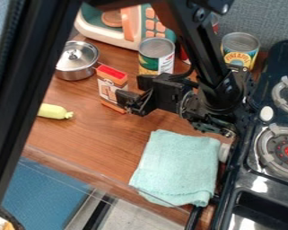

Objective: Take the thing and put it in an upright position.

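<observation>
The step in hand looks to be letting go of and backing away from the orange and white box [108, 90], which I take to be the thing meant, since the task names none. Reading the view as a clock face centred on the gripper [131, 91], the box is just beside it at nine o'clock on the bench [92, 139], red end up. It looks upright or nearly so; a slight lean I cannot rule out.

The fingers stand moderately apart, with nothing clearly gripped; the lower one overlaps the box's near side in the view, and whether they touch I cannot tell. Best to open both evenly and back out slowly toward three o'clock, because thin card may dent. A finger meeting it off-centre could tip it toward the yellow toy [53, 111] at eight. Mind the green and white can [157, 56] at one o'clock; the teal cloth [179, 166] at five is well out of that path.
</observation>
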Robot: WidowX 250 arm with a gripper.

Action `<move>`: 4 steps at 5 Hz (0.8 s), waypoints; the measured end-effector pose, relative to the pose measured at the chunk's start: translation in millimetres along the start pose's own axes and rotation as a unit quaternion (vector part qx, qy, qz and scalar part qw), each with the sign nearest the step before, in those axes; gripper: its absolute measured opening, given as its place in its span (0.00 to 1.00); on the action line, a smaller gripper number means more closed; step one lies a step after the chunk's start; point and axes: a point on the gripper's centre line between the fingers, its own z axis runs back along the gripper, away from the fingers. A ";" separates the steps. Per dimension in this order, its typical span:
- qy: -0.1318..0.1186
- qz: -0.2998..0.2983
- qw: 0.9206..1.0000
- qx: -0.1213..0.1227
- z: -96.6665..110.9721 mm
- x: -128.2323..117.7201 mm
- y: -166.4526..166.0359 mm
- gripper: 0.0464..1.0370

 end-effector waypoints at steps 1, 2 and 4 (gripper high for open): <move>0.001 -0.009 1.000 -0.001 1.1 -0.3 -0.6 0.97; 0.009 -0.018 1.000 -0.009 8.2 0.4 -6.2 0.96; 0.049 0.002 0.999 -0.021 31.2 26.2 -7.2 0.96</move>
